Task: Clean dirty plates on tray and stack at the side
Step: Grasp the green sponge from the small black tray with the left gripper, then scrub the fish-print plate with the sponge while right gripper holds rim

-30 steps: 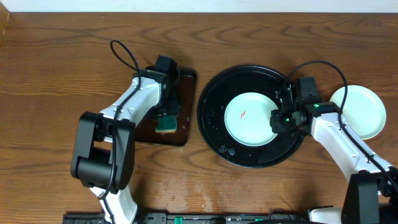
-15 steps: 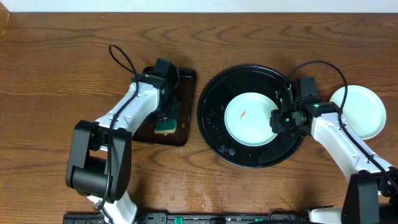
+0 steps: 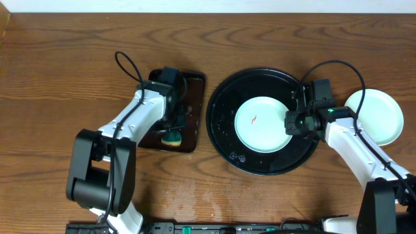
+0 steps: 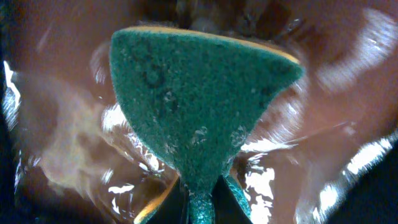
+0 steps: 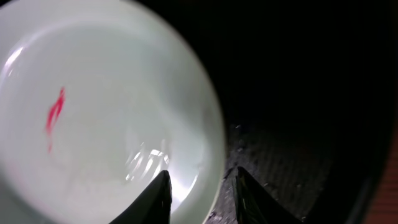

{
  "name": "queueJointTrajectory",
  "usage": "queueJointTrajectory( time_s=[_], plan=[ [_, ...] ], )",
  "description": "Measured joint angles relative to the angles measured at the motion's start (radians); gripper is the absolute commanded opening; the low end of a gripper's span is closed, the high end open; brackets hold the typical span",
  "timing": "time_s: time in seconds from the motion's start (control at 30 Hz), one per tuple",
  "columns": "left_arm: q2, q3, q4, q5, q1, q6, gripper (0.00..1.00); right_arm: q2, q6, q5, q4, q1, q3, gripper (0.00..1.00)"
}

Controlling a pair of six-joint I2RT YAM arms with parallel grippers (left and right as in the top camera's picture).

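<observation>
Closest to the robot's side of the table (image 3: pixel 65 65), the near part of the big round black tray (image 3: pixel 220 127) is speckled with droplets. A little farther in, on the left, the left gripper (image 3: pixel 174 128) reaches down into the small rectangular tray (image 3: pixel 192 88), whose long side runs away from the robot with a slight tilt. Its jaws are pressed together on one end of the sponge (image 3: pixel 171 138). In the left wrist view the sponge (image 4: pixel 199 106) is squeezed narrow at the left gripper (image 4: pixel 203 205) and fans out away from it, green face to the camera and a yellow layer along the far edge, over a wet, shiny brown surface.

At about the same depth on the right, a pale plate (image 3: pixel 261 123) lies flat and face up inside the black tray, at the tray's middle. Being round, it has no long axis; its thin red smear (image 3: pixel 255 119) is a short slanted streak. The right gripper (image 3: pixel 292 122) sits at the plate's right edge. In the right wrist view the jaws of the right gripper (image 5: pixel 199 196) are partly spread and straddle the rim of the plate (image 5: pixel 112 124), one finger over the plate, the other over the black tray (image 5: pixel 298 93), with a dark gap beside the rim.

Off the tray to the right, a second plate (image 3: pixel 377 117) rests flat on the table, just behind the right arm.
</observation>
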Motion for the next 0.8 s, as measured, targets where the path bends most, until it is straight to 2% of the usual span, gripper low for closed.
queueJointTrajectory(
  time_s=[0.13, 0.3, 0.47, 0.8],
  plan=[
    [-0.063, 0.082, -0.053, 0.005, -0.014, 0.001, 0.07, 0.008, 0.022, 0.023, 0.04, -0.016, 0.0, 0.26],
    [-0.191, 0.132, -0.018, 0.009, -0.082, 0.008, 0.07, 0.08, 0.031, 0.024, 0.047, -0.02, 0.0, 0.21],
    [-0.216, 0.135, 0.065, 0.022, -0.207, 0.023, 0.07, 0.152, 0.041, -0.016, 0.06, -0.019, 0.002, 0.01],
    [-0.042, 0.136, 0.324, 0.148, -0.401, -0.027, 0.08, 0.151, 0.022, -0.034, 0.039, -0.023, 0.014, 0.01]
  ],
)
